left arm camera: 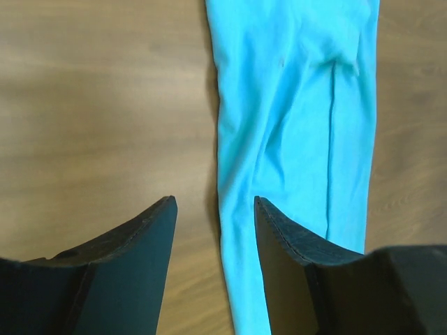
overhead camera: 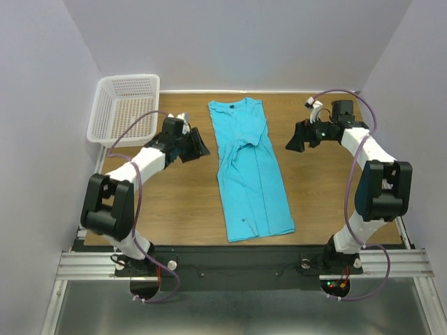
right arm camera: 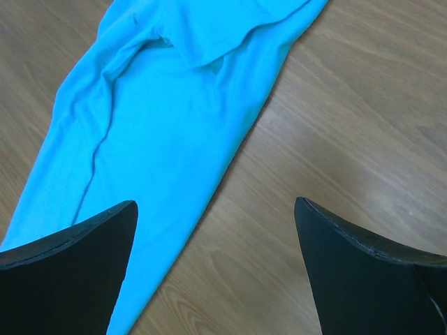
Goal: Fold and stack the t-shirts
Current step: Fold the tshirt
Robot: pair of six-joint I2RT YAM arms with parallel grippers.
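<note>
T-shirt [overhead camera: 250, 171] lies flat on the wooden table [overhead camera: 174, 209] between pale walls [overhead camera: 230, 42], both arms' jaws open, empty.

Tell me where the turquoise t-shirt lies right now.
In the top view the turquoise t-shirt lies lengthwise down the middle of the table, neck toward the far edge, between the left gripper and the right gripper.

Robotics lab test cell: plain pale walls [overhead camera: 230, 42] box in a wooden desk [overhead camera: 174, 202] on three sides. A left arm [overhead camera: 133, 167] and a right arm [overhead camera: 363, 150], black and white, are bolted to a metal rail [overhead camera: 87, 264] at its near edge.
</note>
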